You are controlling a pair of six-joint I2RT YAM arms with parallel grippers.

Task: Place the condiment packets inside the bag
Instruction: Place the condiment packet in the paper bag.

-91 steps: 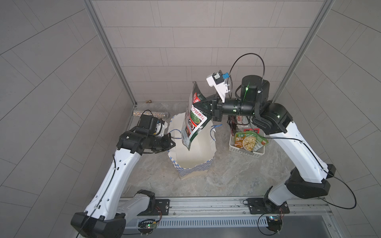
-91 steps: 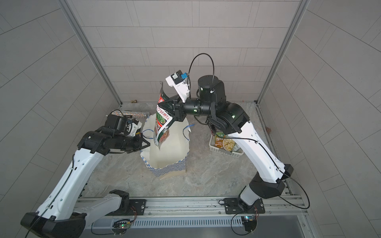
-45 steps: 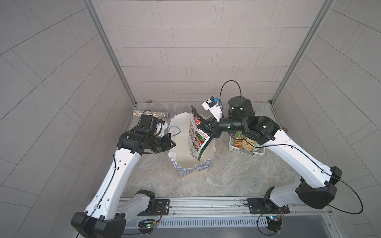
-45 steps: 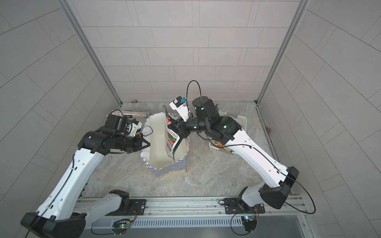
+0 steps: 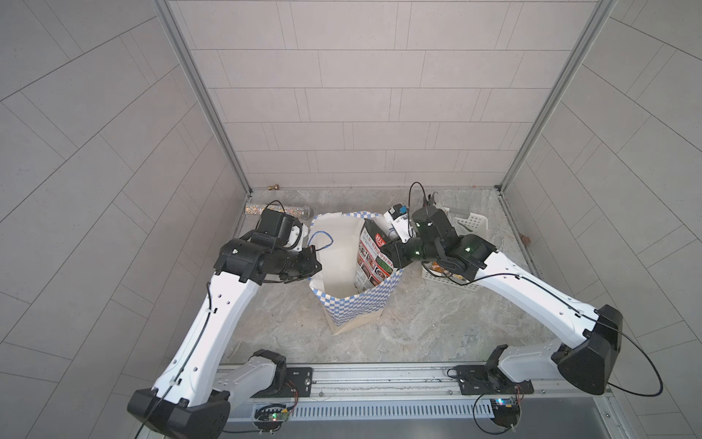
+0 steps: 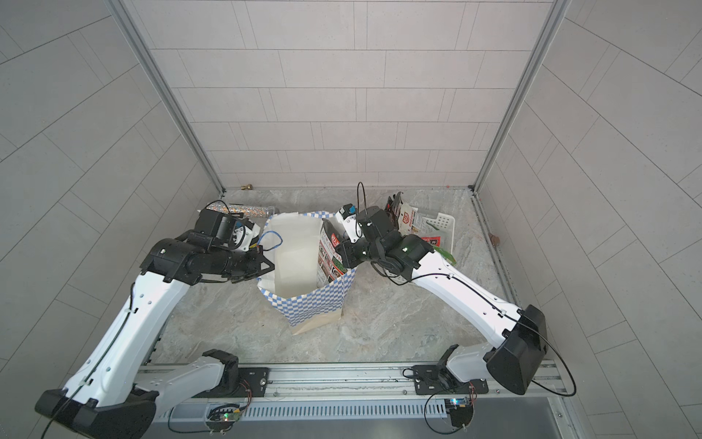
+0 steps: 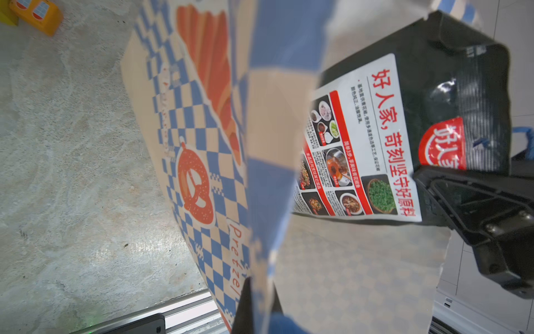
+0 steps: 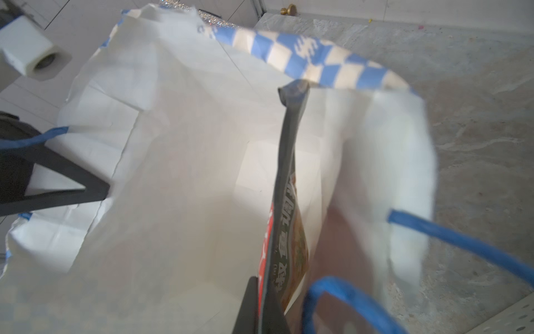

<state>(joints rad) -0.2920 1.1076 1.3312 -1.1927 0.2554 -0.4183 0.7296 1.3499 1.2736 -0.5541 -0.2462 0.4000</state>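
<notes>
Stereo pair high overhead, wrist views close on bag (image 7: 196,144)

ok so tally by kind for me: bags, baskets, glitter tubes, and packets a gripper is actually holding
bag: 1
basket: 1
glitter tube: 1
packet held by the right gripper, partly down in the bag: 1
total: 4

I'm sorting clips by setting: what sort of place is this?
Probably a lab robot cell: tile-pattern panel walls between aluminium posts, a marble-look tabletop, and two robot arms bolted to a rail.
</notes>
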